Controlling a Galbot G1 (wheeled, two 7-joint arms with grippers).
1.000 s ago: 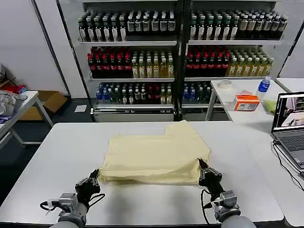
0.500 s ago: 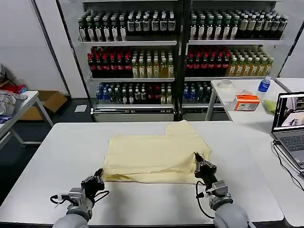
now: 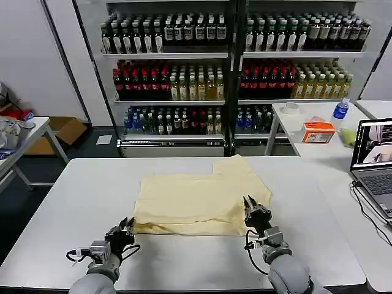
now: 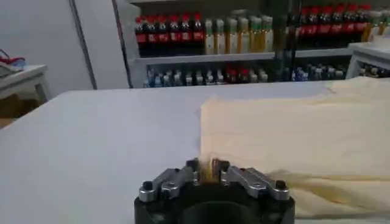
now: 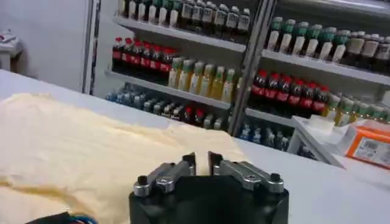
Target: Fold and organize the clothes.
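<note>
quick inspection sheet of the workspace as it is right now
surface: white rectangular table, bare around the cloth.
job's things: pale yellow soft fabric T-shirt lying flat, partly folded, near edge doubled over.
clutter: nothing seen on the work table.
grippers: left gripper at the shirt's near left corner, shut on a pinch of fabric; right gripper over the near right edge, fingers apart.
cables: black wires looped at both wrists; another by the open laptop.
surroundings: shelves of drink bottles behind; side table with an orange box and a blue-capped bottle.
</note>
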